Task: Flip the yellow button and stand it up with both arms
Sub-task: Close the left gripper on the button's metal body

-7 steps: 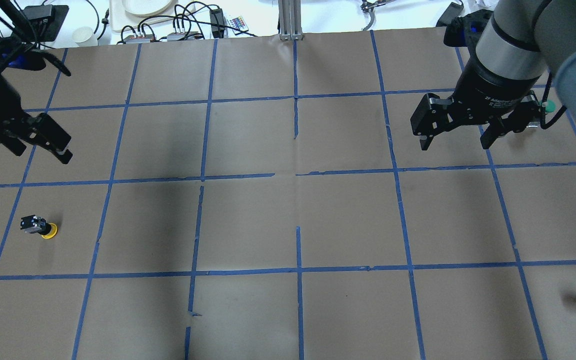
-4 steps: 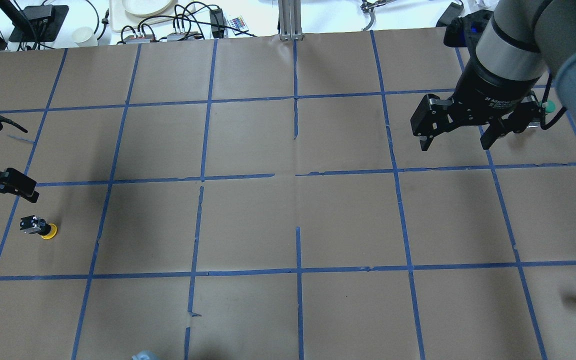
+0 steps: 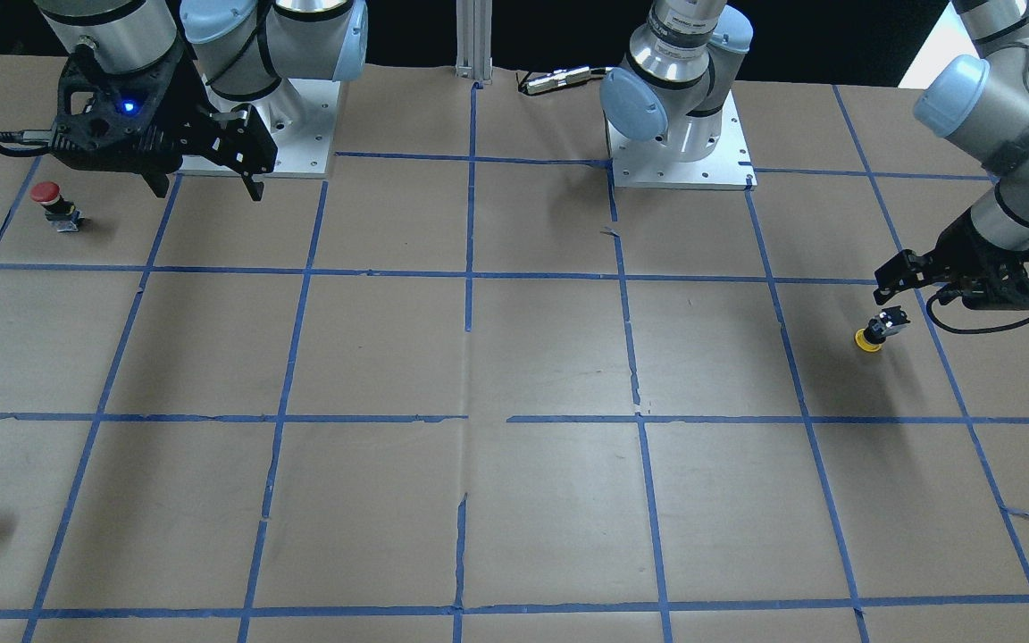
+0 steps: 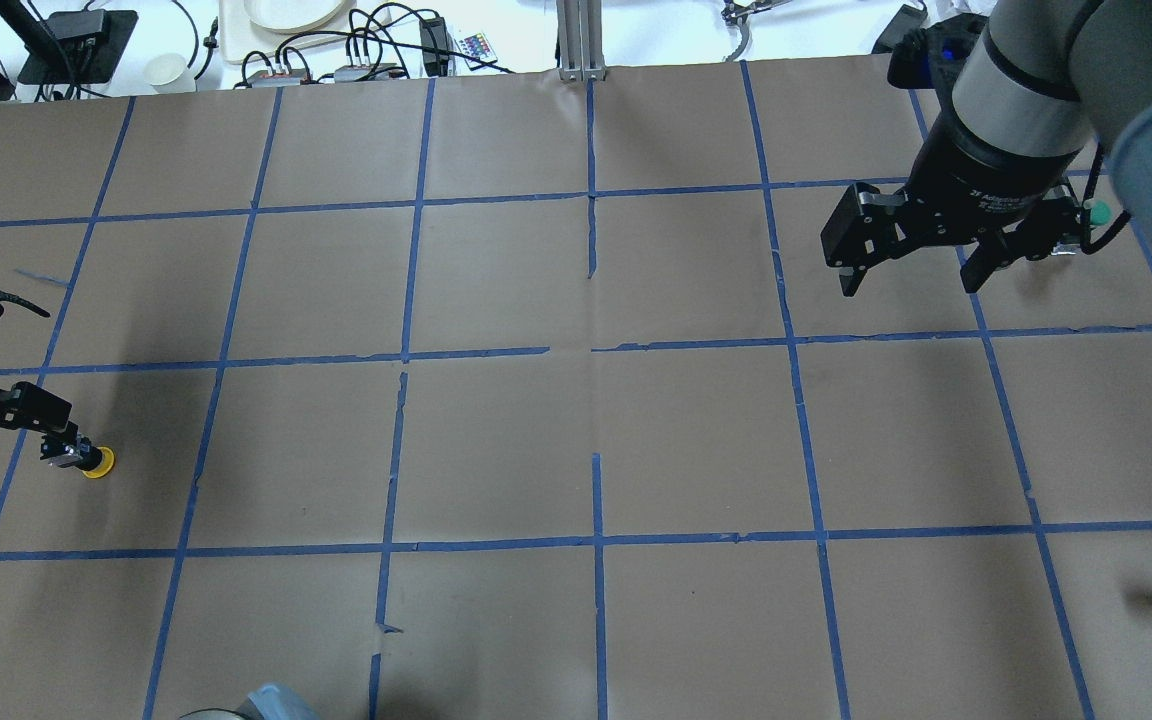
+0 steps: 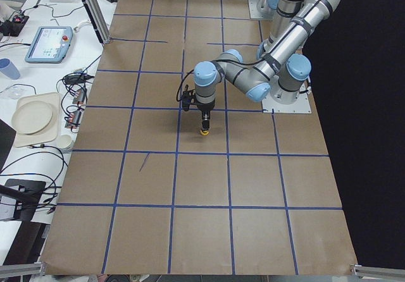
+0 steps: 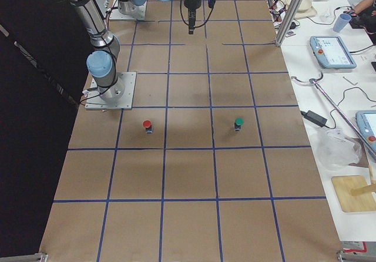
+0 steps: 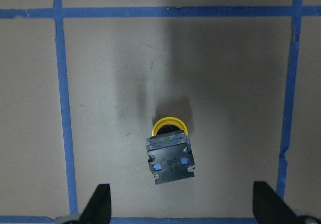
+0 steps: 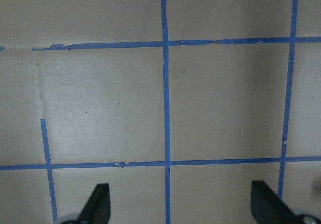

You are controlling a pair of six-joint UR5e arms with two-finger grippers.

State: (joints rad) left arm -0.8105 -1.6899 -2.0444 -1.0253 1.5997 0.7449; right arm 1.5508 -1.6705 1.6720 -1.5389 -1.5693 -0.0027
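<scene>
The yellow button (image 4: 86, 459) stands upside down on the left side of the bench (image 4: 636, 440). The left end effector (image 7: 183, 206) hangs right over it with its fingers spread wide, not touching it. The right end effector (image 4: 908, 286) is spread wide too, holding nothing, far off on the right. I think grabbing, flipping and standing are all left to do.
</scene>
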